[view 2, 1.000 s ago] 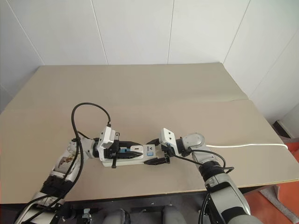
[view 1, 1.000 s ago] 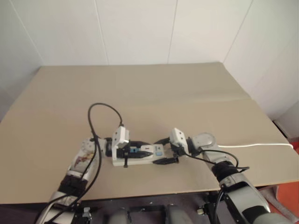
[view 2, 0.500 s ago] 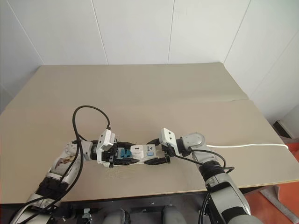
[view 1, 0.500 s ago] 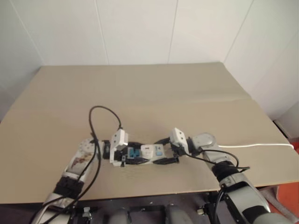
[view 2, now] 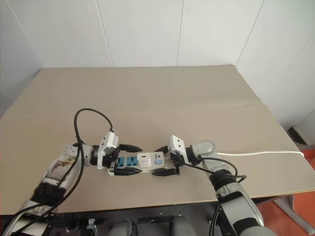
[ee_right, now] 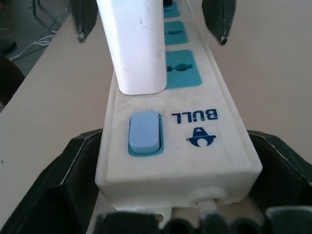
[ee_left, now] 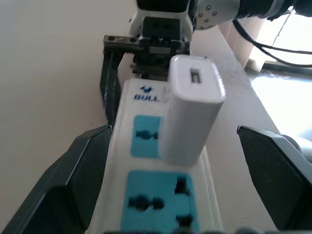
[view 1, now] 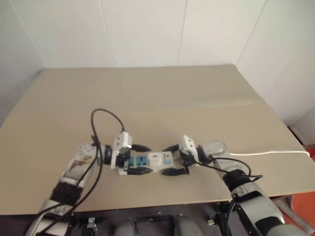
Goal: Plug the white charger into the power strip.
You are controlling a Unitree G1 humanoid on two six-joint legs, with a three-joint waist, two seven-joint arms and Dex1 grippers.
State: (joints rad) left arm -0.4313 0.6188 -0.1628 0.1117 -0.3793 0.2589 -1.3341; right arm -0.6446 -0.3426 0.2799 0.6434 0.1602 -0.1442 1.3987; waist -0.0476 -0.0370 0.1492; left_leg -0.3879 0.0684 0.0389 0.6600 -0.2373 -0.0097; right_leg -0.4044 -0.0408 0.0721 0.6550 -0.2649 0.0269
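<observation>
The power strip lies on the table near its front edge, and its switch is at the right end. The white charger stands upright in the socket nearest the switch, with nothing touching it. Two blue sockets to its left are free. My left gripper is open. Its fingers straddle the strip's left part with a gap on one side and little room on the other. My right gripper is open around the switch end, and its fingers lie close along the strip's sides.
The strip's thin white cord runs right across the table to its edge. A black cable loops up from my left arm. A seam crosses the tan tabletop behind the strip, and white walls stand behind the table.
My left gripper has opened, let go of the charger and drawn back to the left. The charger stays standing in its socket. My right gripper's jaws have widened a little.
</observation>
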